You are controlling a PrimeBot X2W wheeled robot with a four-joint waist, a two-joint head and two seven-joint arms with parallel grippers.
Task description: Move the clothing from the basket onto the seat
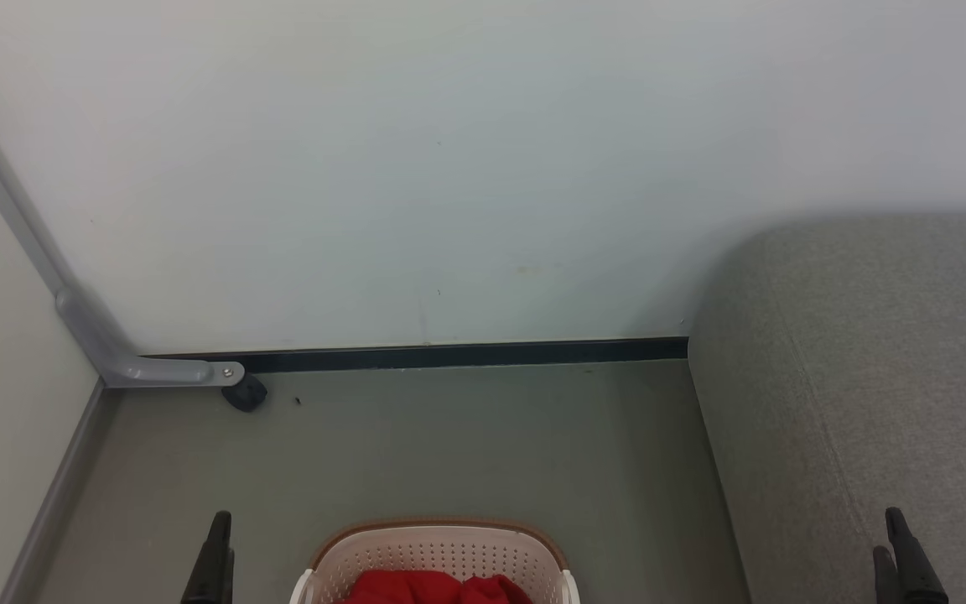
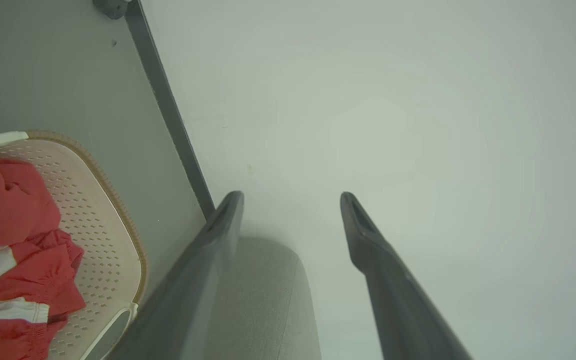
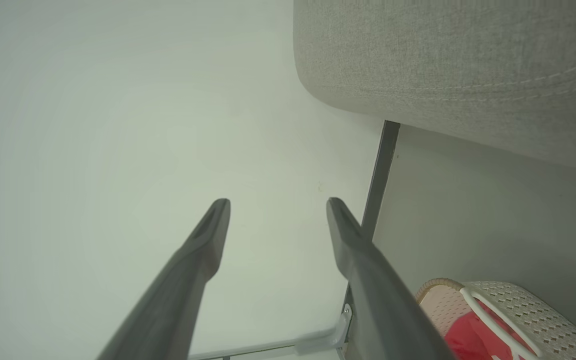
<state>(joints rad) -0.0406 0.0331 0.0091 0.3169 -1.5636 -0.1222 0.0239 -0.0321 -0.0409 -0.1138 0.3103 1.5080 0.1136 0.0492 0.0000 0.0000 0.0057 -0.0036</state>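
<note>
Head view: one basket (image 1: 441,552) at the bottom centre holds a heap of red clothing (image 1: 437,589) with white trim; separate pieces cannot be counted. One grey seat (image 1: 869,377) takes the right side. The left gripper (image 2: 292,196) and the right gripper (image 3: 278,201) each show fingers spread wide apart, holding nothing.

clothing (image 1: 437,589) in basket (image 1: 441,545) | seat (image 1: 869,377) right of basket
</note>
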